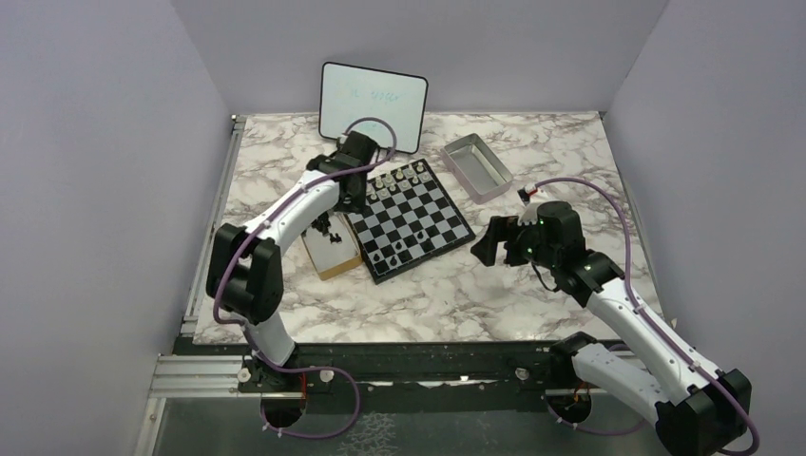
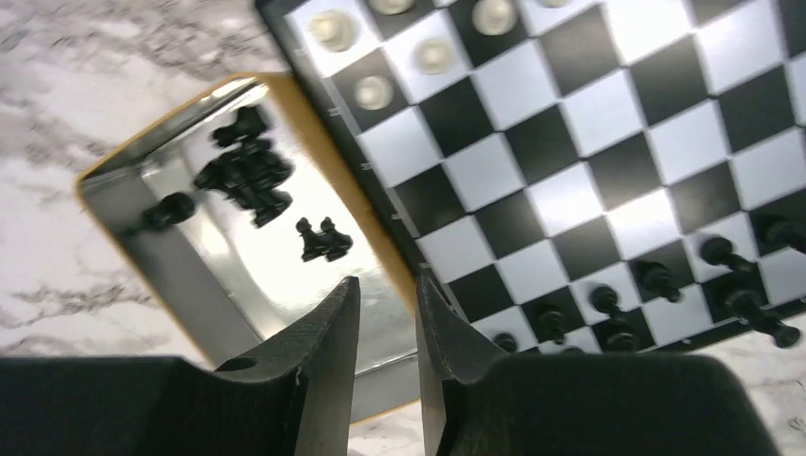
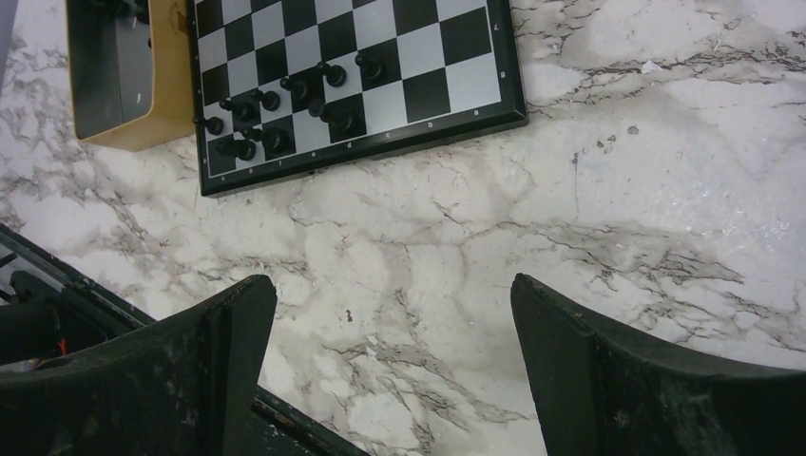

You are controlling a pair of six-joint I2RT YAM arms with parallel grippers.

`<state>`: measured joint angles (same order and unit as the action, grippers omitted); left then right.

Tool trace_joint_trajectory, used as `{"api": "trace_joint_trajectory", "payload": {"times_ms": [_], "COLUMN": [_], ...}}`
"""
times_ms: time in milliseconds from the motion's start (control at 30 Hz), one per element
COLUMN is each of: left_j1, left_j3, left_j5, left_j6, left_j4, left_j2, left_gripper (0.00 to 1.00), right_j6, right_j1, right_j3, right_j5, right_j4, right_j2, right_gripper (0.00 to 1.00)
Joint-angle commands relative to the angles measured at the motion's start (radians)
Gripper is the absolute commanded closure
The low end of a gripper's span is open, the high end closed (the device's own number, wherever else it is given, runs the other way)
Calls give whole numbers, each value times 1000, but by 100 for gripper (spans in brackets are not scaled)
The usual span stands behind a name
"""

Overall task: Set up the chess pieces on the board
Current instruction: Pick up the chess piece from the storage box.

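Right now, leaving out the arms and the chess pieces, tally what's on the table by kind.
board: 1
gold-coloured box: 1
metal tray: 1
whiteboard: 1
Total: 4

Faint greenish handwriting crosses the whiteboard [image 1: 373, 106] standing beyond the left gripper [image 2: 388, 285], too small to read. On the rim of the board [image 3: 380, 145], along the edge facing the right gripper [image 3: 392, 281], sit tiny pale marks (letters, possibly), also unreadable.
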<state>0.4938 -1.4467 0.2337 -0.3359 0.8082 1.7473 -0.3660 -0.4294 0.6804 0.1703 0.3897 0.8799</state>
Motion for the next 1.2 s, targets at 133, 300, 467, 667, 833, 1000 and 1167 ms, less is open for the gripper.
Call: {"api": "trace_joint_trajectory", "payload": {"times_ms": [133,300,467,667,833,1000,1167], "left_j1": [-191,-270,-309,-320,-320,-320,-320], "left_j3": [160,212,218,202,190,195,203], "left_j5": [-20,-68,-81,-125,-141,-151,-148], "left_j6": [9,19,27,39,40,37,32], "left_j4": [-107,-155,-184,-199,-200,-205,-206], "left_j2": [-110,-89,-50,-1,41,62,83], "left_gripper": [71,72,72,72,71,71,71], "right_j6": [6,10,9,7,4,4,4], "right_j1": [7,8,8,8,8,8,8], "right_j3": [-2,-4,-7,-3,-3,-5,-7], "right_j5": [24,16,11,15,16,18,17], "right_j4": [-45,-35,-34,-38,-39,-38,-37], "right_j2": [19,13,11,15,17,13,10], "right_gripper": [0,0,0,0,0,0,0]}}
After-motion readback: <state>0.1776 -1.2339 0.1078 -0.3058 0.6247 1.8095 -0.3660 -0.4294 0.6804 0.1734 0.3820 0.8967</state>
